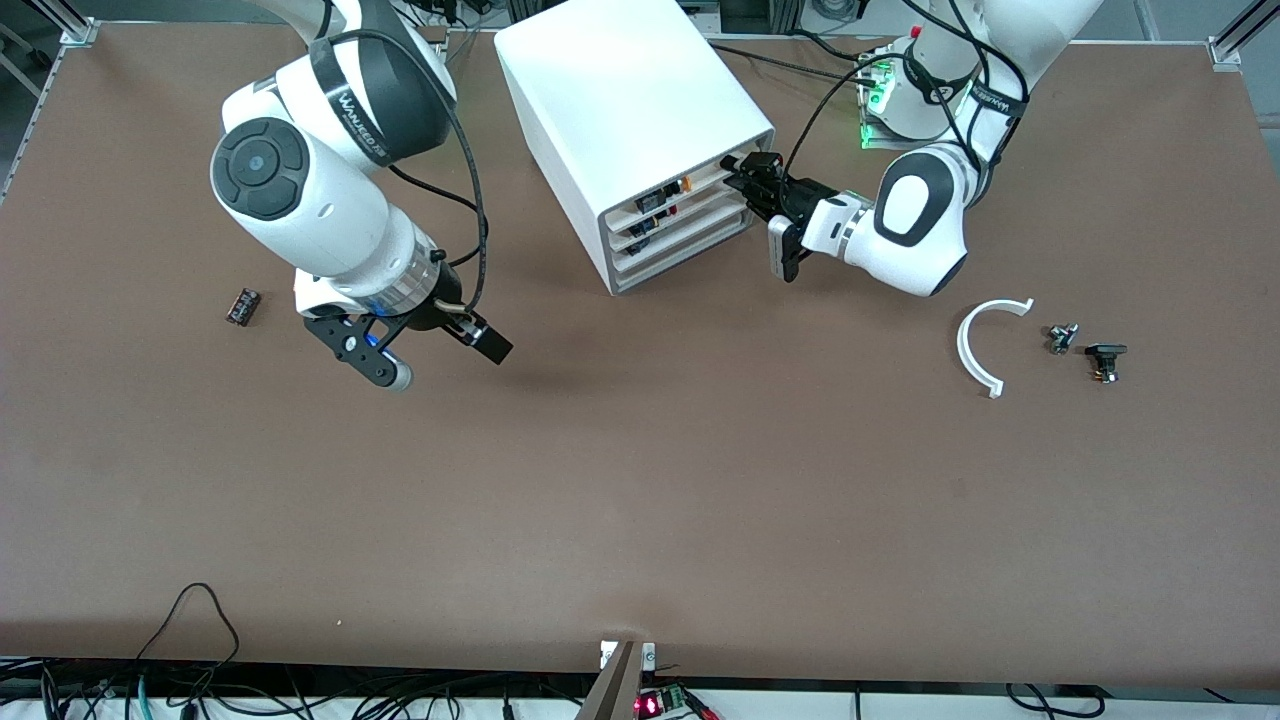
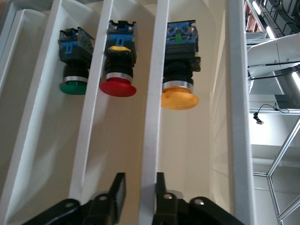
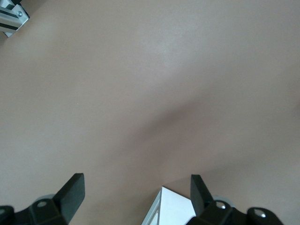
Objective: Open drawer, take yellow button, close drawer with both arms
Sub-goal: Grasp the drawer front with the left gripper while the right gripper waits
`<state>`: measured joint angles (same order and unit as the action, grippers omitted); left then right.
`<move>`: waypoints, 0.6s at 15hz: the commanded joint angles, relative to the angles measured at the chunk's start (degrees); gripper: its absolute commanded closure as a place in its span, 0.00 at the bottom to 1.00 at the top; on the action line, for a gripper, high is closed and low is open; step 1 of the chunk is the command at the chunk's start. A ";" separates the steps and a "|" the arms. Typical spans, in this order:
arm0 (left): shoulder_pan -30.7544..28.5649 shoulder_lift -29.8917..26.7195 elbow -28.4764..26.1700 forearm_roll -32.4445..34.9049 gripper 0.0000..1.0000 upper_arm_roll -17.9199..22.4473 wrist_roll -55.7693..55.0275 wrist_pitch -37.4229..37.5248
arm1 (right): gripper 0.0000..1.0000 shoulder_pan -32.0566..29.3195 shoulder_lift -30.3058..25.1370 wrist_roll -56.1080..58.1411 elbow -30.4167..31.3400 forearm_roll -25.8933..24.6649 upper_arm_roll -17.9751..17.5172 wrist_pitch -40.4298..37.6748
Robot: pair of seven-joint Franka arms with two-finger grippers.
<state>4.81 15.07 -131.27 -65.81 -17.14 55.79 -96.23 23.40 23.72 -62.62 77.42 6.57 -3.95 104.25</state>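
Your right gripper point(image 1: 445, 363) hangs over bare table point(image 1: 640, 500) toward the right arm's end, nearer the front camera than the cabinet point(image 1: 620, 110). Its fingers point(image 3: 75, 190) are spread as wide as they go and hold nothing, so that arm is waiting. A small black part point(image 1: 243, 306) lies on the table just outside it, closer still to the right arm's end. At mid-table the white cabinet stands with its three drawers facing the left arm's end, and the drawer point(image 1: 705, 180) you want, the top one, sits pushed in level with the two beneath it. You can see the button point(image 2: 180, 89) lying inside it, with its orange-yellow cap pointing out toward the wrist camera. A red-capped button point(image 2: 118, 84) and a green-capped one point(image 2: 73, 86) lie in the two lower drawers. Your left gripper point(image 1: 745, 172) is at the front of the top drawer. Its fingers point(image 2: 118, 190) are drawn in narrow, one on each side of the drawer's front lip point(image 2: 149, 140), and they are closing on that lip. Toward the left arm's end of the table lie a white curved strip point(image 1: 985, 345) and two small dark parts point(image 1: 1062, 338) point(image 1: 1105, 360), well apart from both grippers.
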 commanded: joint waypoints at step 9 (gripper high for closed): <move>-6.55 0.74 5.65 7.78 1.00 0.18 5.03 0.25 | 0.00 5.16 9.49 -15.05 -14.04 0.29 0.26 -0.72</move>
<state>2.43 14.46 -129.85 -63.10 -17.32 59.54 -96.50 27.37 29.72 -73.80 69.07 6.57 -3.95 104.29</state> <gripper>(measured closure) 0.863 0.000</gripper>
